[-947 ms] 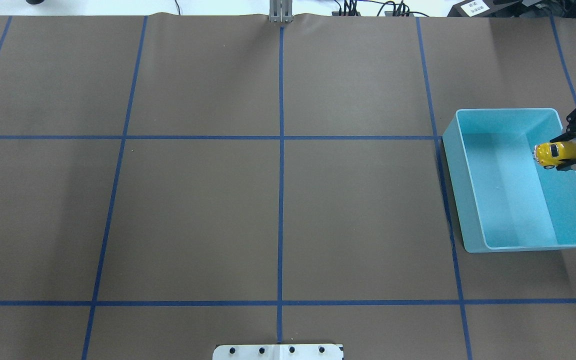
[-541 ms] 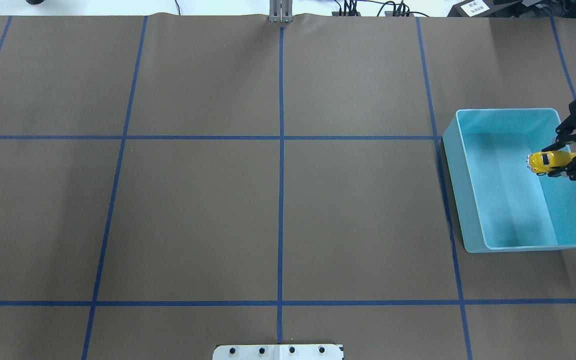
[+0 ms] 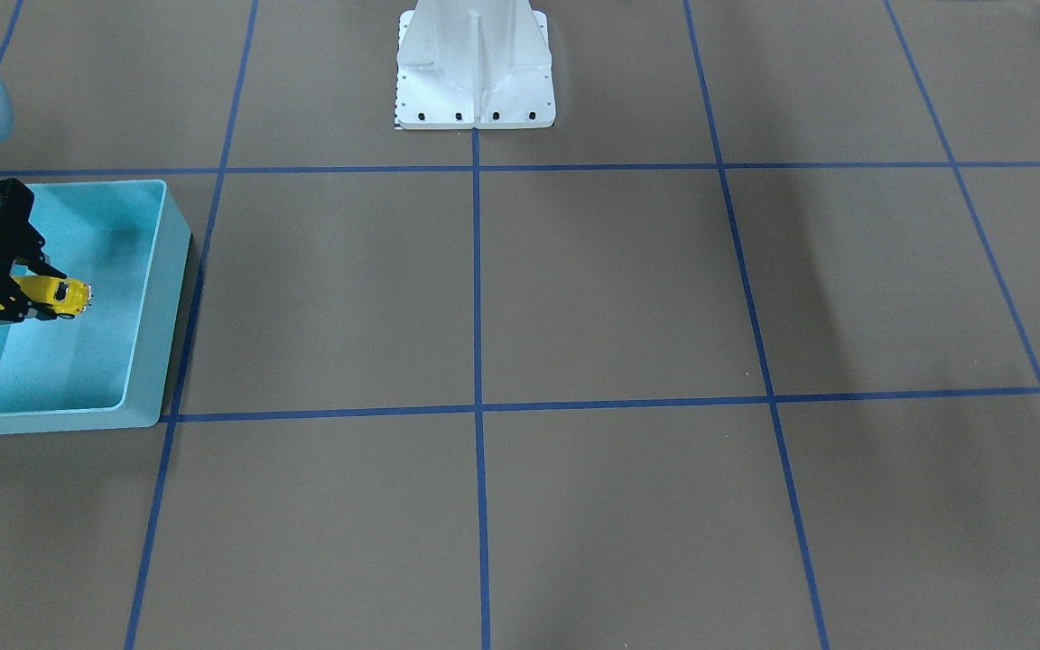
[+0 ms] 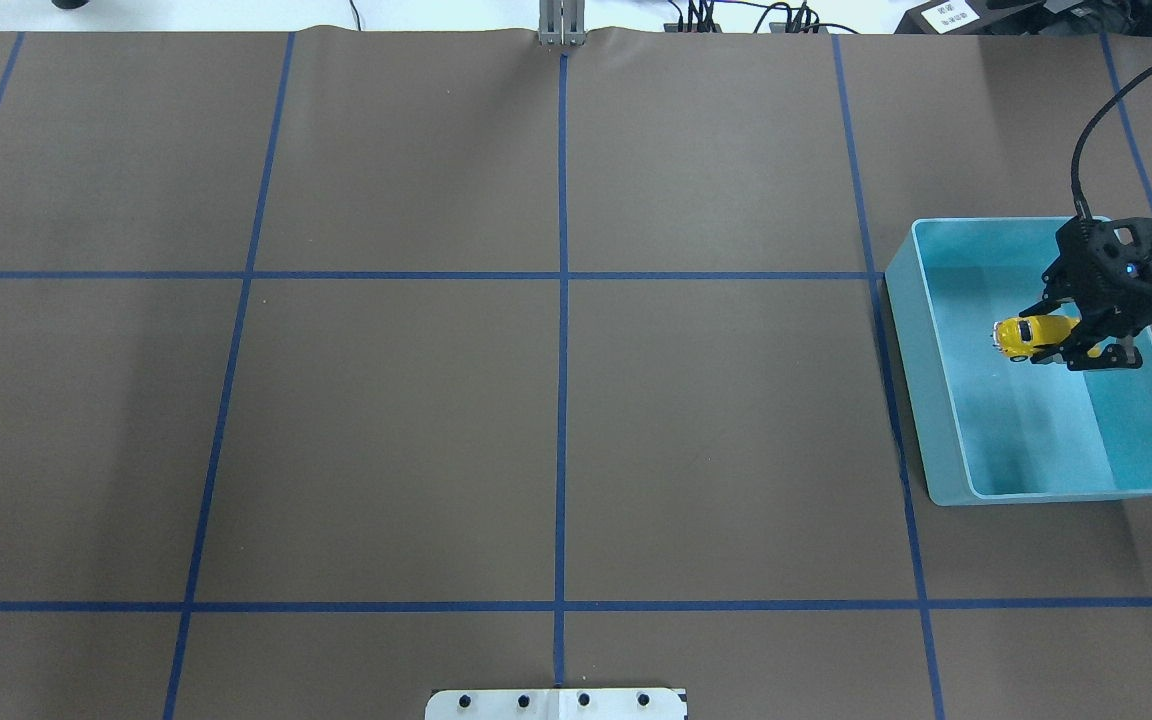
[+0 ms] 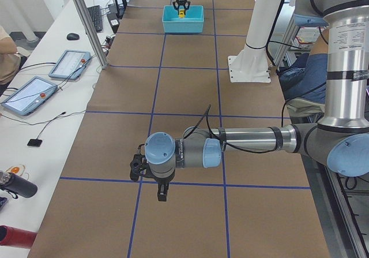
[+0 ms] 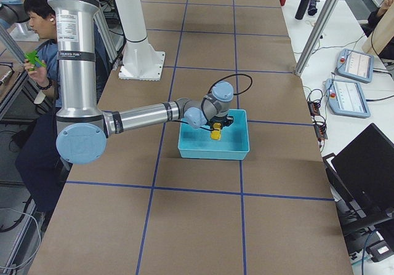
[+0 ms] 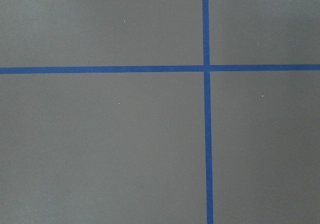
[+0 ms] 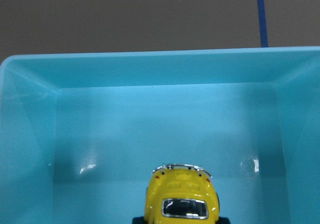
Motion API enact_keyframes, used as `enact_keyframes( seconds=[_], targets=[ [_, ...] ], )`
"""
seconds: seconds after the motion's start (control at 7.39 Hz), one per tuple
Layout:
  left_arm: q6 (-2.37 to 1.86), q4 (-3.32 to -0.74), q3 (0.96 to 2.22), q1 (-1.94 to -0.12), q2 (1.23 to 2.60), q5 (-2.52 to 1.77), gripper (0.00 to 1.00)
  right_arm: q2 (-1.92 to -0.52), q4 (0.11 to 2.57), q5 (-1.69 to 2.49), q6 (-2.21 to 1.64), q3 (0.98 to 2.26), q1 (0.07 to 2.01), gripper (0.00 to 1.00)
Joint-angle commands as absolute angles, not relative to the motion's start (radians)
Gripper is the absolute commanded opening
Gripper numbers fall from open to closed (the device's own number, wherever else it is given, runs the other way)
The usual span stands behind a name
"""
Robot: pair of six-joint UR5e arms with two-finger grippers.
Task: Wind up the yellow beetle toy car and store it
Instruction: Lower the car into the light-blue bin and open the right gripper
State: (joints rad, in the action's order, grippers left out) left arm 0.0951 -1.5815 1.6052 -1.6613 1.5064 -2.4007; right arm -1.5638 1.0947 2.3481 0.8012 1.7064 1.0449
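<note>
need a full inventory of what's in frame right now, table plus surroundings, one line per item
yellow beetle toy car: 1, yellow, held over the inside of the bin
turquoise bin: 1, turquoise, at the table end on the robot's right
table cover: 1, brown, over the whole table
tape lines: a grid, blue, on the cover
pedestal: 1, white, middle of the robot's side
tablets: 2, grey, on the side desk
mouse: 1, black, same desk
people: 2, one with dark hair, seated behind the robot, one in beige at the side desk
right gripper: 1, black, shut on the car
left gripper: 1, black, over bare cover; open or shut unclear
</note>
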Motion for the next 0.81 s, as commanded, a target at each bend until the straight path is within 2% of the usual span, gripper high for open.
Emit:
enact_keyframes(
  seconds=[0.0, 0.27, 0.68],
  targets=[
    [0.095, -1.582, 1.603, -1.661, 1.506, -2.401, 1.00, -1.560, 0.994, 2.339, 0.772, 1.652, 1.023, 0.00],
    [0.095, -1.583, 1.603, -1.661, 1.506, -2.401, 1.00, -1.540, 0.936, 2.333, 0.743, 1.596, 1.000, 0.00],
    [0.094, -1.582, 1.605, -1.661, 1.506, -2.401, 1.00, -1.540, 0.934, 2.333, 0.692, 1.595, 0.979, 0.00]
  ],
)
